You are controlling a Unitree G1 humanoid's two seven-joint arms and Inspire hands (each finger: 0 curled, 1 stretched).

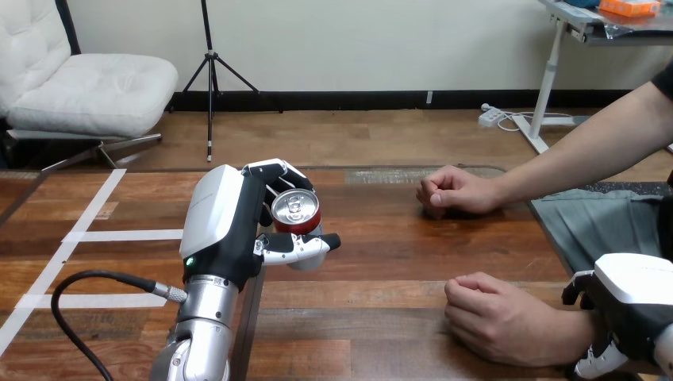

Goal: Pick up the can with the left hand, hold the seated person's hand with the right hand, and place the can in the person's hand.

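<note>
Now: can clamped in the left hand, right hand at the person's near wrist

Start at the left of your view, where strips of white tape (119,236) cross the wooden table (381,262). Just right of them the left arm (202,325) comes up from the near edge. The left hand (230,230) sits over the middle-left of the table with its white back turned toward you. Its fingers are curled over the far side of the can (295,210) and its thumb wraps the near side, so the can is clamped between them. You see the can's silver top with its pull tab and a band of its red wall, and the can stands roughly upright. Whether its base touches the wood you cannot tell from this angle.

Moving right, the person's far hand (448,190) lies on the table as a loose fist, well apart from the can. Nearer to you, the person's near hand (492,317) also rests on the wood, fingers folded under, knuckles pointing left.

At the near right corner the right hand (635,294) is at the wrist of that near hand, touching it or just beside it. How far it is closed, and whether it has hold of the wrist, you cannot tell from this angle
</note>
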